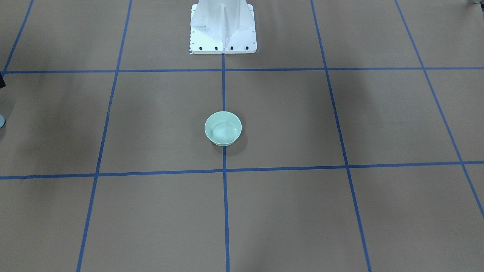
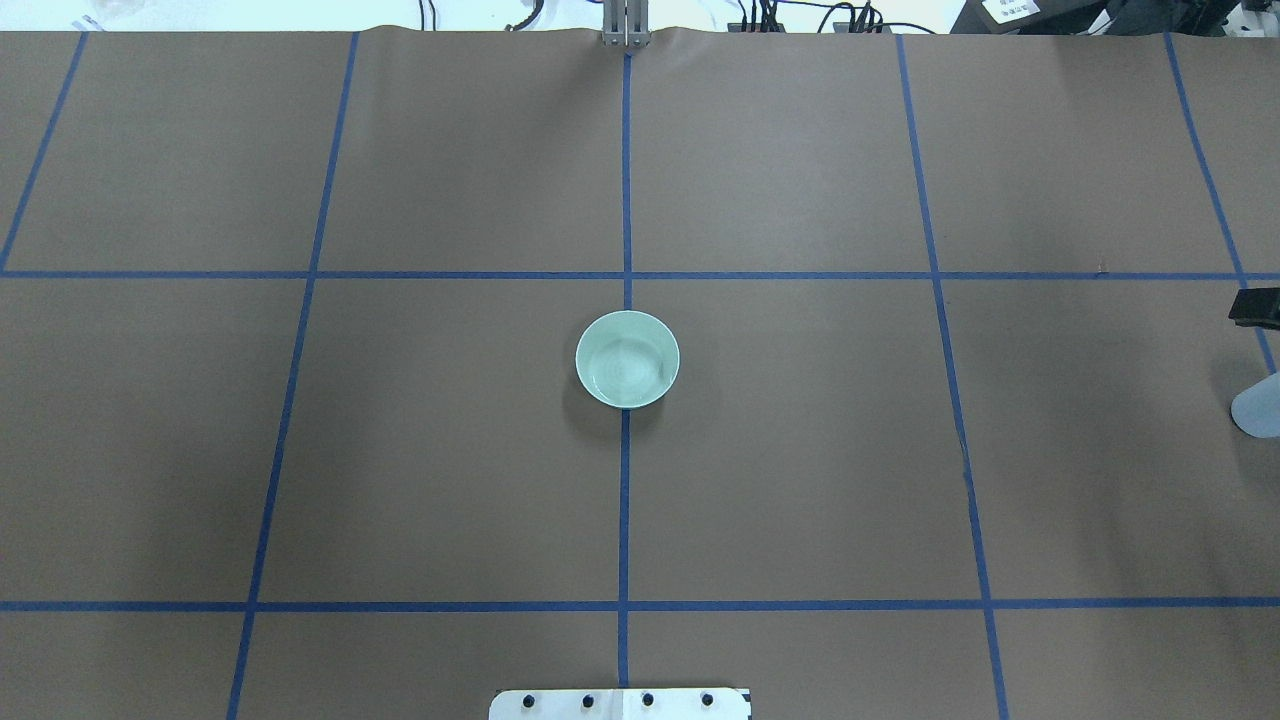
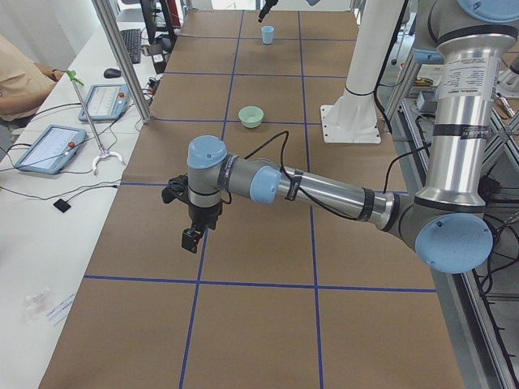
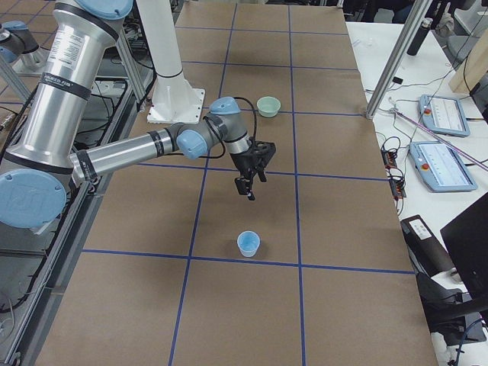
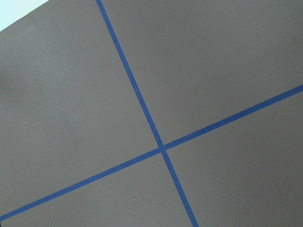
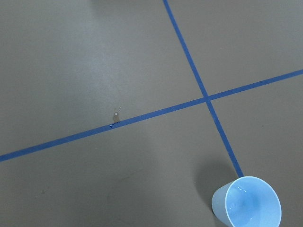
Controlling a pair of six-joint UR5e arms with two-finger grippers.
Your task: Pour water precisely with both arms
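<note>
**Receiving vessel.** The pale-green round bowl (image 2: 627, 358) stands at the centre of the brown paper-covered table (image 2: 430, 470). It sits on the blue tape line (image 2: 624, 500) that runs out from the white bolted pedestal (image 2: 620, 703). I judge it was put midway so either arm can reach it. There are faint rings on its floor; I cannot tell whether they are water or glaze.

**Source.** The light-blue plastic cup (image 6: 246, 202) stands upright at 3 o'clock from the bowl in the overhead view, well apart from it, at the frame's edge. The water (image 6: 239, 189) is a small amount, seen only as white glints inside the cup from the right wrist camera. The cup is upright on the right arm's side, so I judge it is staged for that arm to pick up.

**Right arm** (image 4: 130, 156)**.** It is stretched low across the table.
- The right gripper (image 4: 248, 189) points down, near the cup but clear of it.
- Overhead shows only a black sliver of it, at 12 o'clock from the cup.
- Cannot tell whether the fingers are spread or pressed together.
- Nothing is seen in them.

**Left arm** (image 3: 316, 190)**.** It is posed the same way on the 9 o'clock side.
- The left gripper (image 3: 193, 237) points down above the table.
- Its wrist camera shows only paper and a tape crossing.
- Cannot tell the finger state, since only the side camera sees it.

**Judgement.** The cup is not yet grasped. Both arms stand wide of the bowl, probably to leave room around it.
</note>
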